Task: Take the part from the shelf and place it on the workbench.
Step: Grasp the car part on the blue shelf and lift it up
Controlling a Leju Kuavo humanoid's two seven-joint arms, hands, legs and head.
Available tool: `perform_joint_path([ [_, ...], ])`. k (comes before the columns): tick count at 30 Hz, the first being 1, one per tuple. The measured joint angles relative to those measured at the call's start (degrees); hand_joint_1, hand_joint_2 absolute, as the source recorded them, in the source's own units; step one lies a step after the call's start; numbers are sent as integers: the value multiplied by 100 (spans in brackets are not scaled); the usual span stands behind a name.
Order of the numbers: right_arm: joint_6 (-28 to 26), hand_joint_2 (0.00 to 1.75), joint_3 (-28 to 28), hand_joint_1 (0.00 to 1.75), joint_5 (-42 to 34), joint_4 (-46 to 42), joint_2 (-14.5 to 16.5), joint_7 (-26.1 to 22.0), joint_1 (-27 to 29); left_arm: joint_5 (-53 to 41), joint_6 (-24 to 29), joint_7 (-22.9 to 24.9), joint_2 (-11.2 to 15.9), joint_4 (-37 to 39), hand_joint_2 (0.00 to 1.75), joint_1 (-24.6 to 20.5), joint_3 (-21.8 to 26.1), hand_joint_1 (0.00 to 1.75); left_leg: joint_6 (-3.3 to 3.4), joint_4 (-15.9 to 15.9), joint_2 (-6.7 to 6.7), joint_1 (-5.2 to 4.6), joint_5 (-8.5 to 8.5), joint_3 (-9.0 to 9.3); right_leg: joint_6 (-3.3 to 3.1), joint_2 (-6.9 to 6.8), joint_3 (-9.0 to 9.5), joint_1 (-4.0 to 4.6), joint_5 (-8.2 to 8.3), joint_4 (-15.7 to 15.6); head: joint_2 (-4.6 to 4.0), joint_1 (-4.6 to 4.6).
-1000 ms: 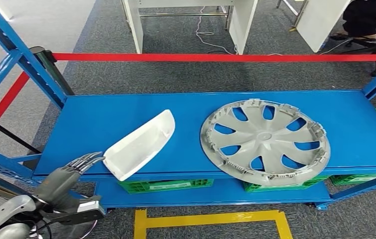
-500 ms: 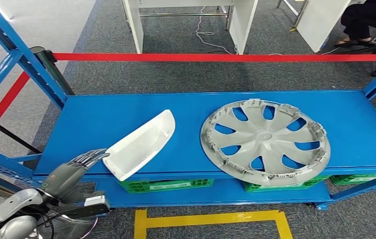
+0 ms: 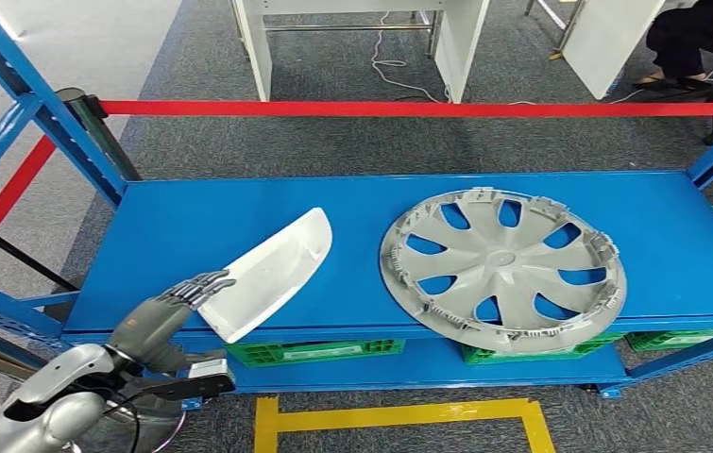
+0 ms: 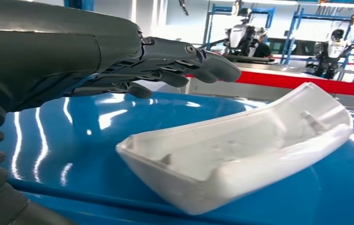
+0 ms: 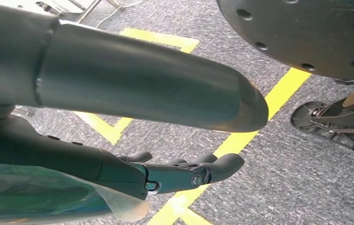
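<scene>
White part (image 3: 272,273) lies on the blue shelf (image 3: 192,226) just ahead of my L hand's fingertips (image 3: 209,281), long axis running diagonally away from them toward the hubcap (image 3: 501,269); its near blunt end overhangs the shelf's front edge. L hand (image 3: 171,311) is spread flat w/ nothing held, fingers hovering just over the part's near end; wrist view suggests a thin gap, can't confirm contact. R hand (image 5: 175,173) hangs by the floor, fingers loosely extended and empty, so L is clearly nearer; I'd reach fwd along that axis, then close.
</scene>
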Motion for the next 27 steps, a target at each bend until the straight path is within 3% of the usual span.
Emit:
perform_joint_path([
  [13, 19, 0, 30, 0, 57, 2, 0, 23, -8, 82, 85, -60, -340, 356, 175, -211, -227, 5, 0, 0, 0, 0, 0, 0, 0, 1, 0, 0, 0, 0, 1, -1],
  [17, 19, 0, 37, 0, 59, 2, 0, 23, -8, 114, 87, -78, -373, 421, 175, -223, -247, 175, 0, 0, 0, 0, 0, 0, 0, 1, 0, 0, 0, 0, 0, 0],
  [27, 19, 0, 37, 0, 60, 2, 0, 23, -7, 205, 156, -111, -381, 561, 175, -223, -254, 175, 0, 0, 0, 0, 0, 0, 0, 0, 1, 0, 0, 0, 1, 0],
])
